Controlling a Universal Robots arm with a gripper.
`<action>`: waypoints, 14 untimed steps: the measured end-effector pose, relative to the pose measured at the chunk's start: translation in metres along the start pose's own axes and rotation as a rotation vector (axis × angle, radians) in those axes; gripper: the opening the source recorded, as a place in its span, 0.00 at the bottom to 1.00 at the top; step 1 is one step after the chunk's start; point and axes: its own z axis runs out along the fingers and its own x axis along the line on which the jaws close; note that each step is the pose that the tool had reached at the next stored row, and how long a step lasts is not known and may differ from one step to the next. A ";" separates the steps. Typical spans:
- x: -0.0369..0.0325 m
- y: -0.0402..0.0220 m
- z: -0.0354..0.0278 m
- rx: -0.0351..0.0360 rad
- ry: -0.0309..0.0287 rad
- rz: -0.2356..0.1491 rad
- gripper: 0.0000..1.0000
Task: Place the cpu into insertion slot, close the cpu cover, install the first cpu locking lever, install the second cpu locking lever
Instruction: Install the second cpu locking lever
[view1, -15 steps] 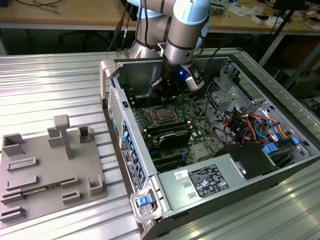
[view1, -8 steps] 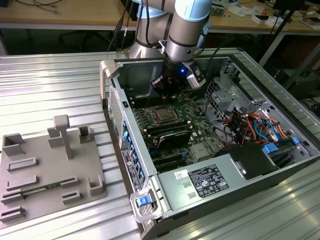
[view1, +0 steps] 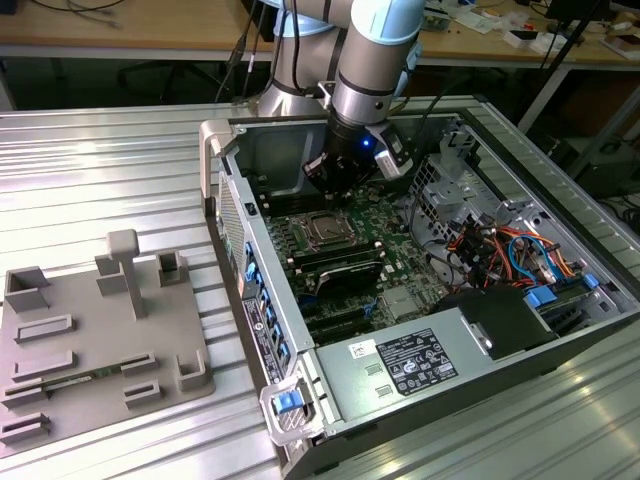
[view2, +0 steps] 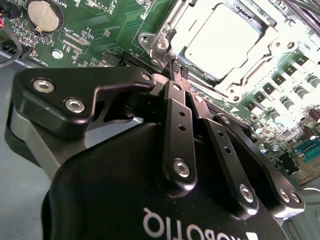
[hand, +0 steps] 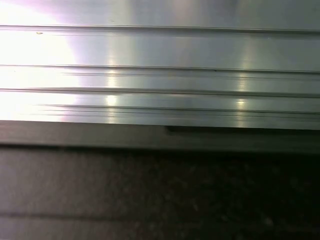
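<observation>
While the gripper (view2: 177, 70) hangs low inside the open computer case (view1: 262, 300), we see its fingers pressed together, no gap between the tips and nothing we can make out pinched there. Those tips sit just beside one corner of the insertion slot (view2: 159, 46). The cpu (view2: 222, 37) lies flat in the slot, its pale metal top showing through the window of the cpu cover (view2: 260, 56), which looks folded down around it. We cannot tell whether either locking lever is latched.

Here is where we think it could go wrong. The levers are thin and springy, so closed tips pushing one could slide off, and the lever would snap back up. A slip at that corner would also send the tips onto the green circuit board (view2: 100, 20), close to its small parts. If the cover is not fully seated, forcing a lever down could load the cpu unevenly.
</observation>
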 end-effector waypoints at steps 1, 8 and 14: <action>0.0000 0.0000 0.0000 0.0001 0.0000 0.000 0.11; 0.0000 -0.0001 -0.0002 -0.0009 0.0001 0.000 0.11; -0.0001 -0.0017 -0.0087 -0.0021 -0.0002 0.000 0.11</action>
